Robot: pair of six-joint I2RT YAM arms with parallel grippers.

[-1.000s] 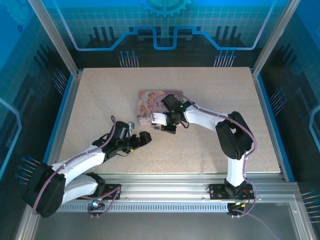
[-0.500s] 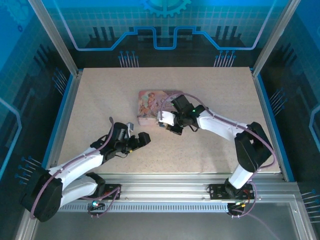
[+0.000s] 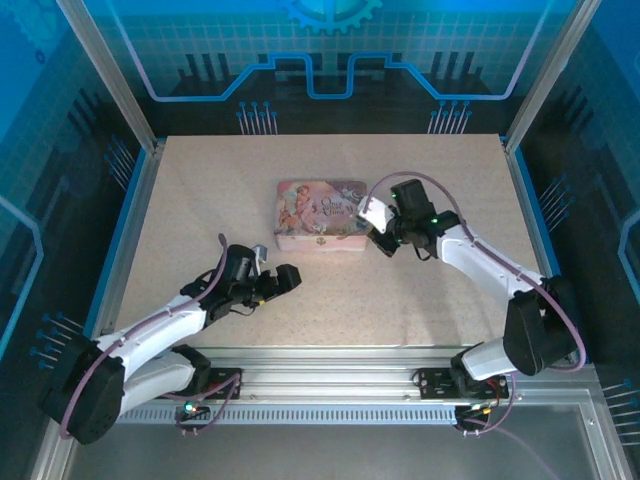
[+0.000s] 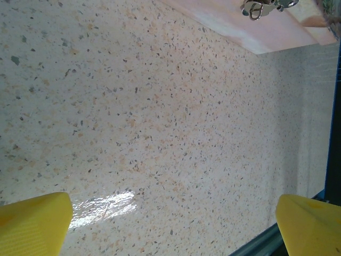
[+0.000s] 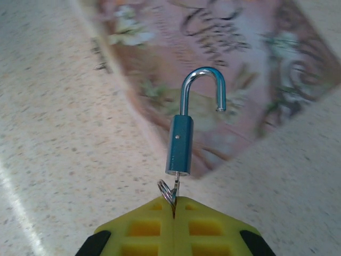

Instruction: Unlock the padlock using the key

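At 3 o'clock of the pink tin (image 3: 320,212), right end effector (image 5: 174,205) grips the key (image 5: 175,188) inside the sprung padlock (image 5: 179,144). Left end effector (image 4: 170,226) is agape. Seemingly unlocked; next, lower it.

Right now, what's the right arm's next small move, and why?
Probably lower the right gripper and lay the small blue metal padlock on the speckled table: its shackle already stands open, off the pink illustrated tin, and it is carried only by the thin metal key pinched in the yellow fingers.
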